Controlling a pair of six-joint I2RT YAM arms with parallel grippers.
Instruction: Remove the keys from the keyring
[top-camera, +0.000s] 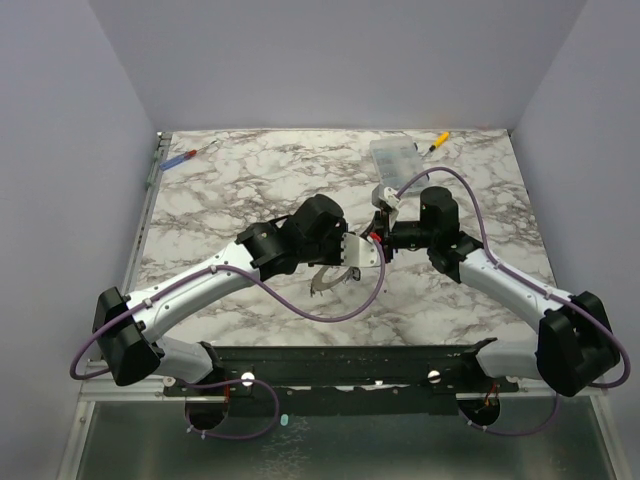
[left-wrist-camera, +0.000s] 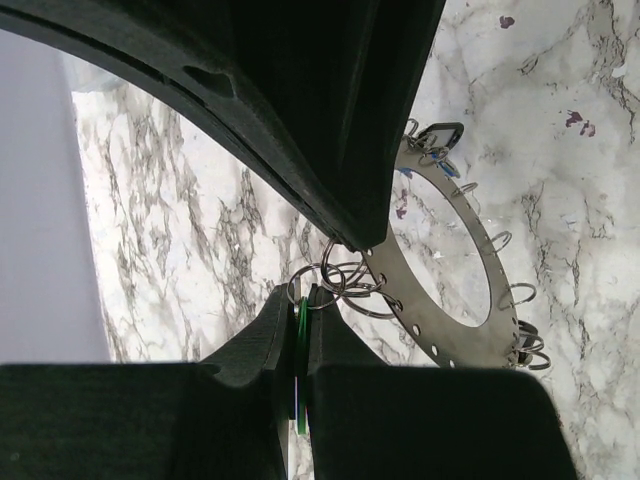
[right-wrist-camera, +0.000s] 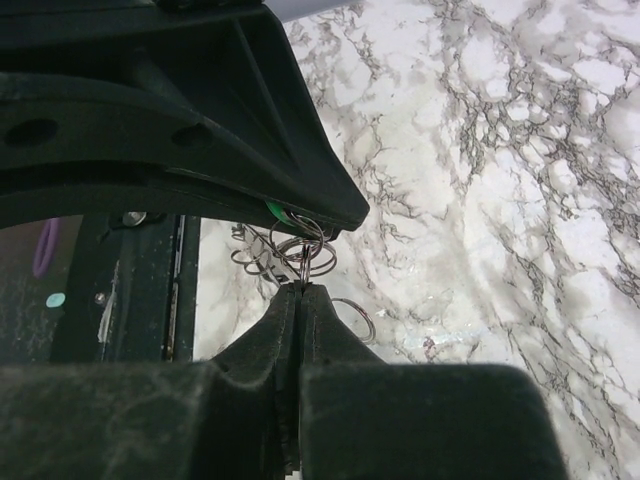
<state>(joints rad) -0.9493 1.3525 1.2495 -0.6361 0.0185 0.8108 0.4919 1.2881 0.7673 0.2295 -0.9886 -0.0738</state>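
Observation:
The keyring (left-wrist-camera: 436, 333), a flat grey metal ring with small wire loops along its rim, hangs well above the marble top; in the top view it (top-camera: 330, 279) sits under the two grippers. My left gripper (left-wrist-camera: 300, 300) is shut on a green-tagged key (left-wrist-camera: 300, 345) that is linked to the keyring by small split rings (left-wrist-camera: 345, 280). My right gripper (right-wrist-camera: 300, 290) is shut on one small split ring (right-wrist-camera: 303, 262) of that cluster, tip to tip with the left gripper (top-camera: 362, 250). The green tag also shows in the right wrist view (right-wrist-camera: 277, 210). A dark key with a blue tag (left-wrist-camera: 440, 140) hangs at the ring's far side.
A clear plastic compartment box (top-camera: 392, 157) and a yellow-handled screwdriver (top-camera: 437, 141) lie at the back right. A red and blue screwdriver (top-camera: 190, 155) lies at the back left. The table's metal front rail (top-camera: 330, 362) runs between the arm bases.

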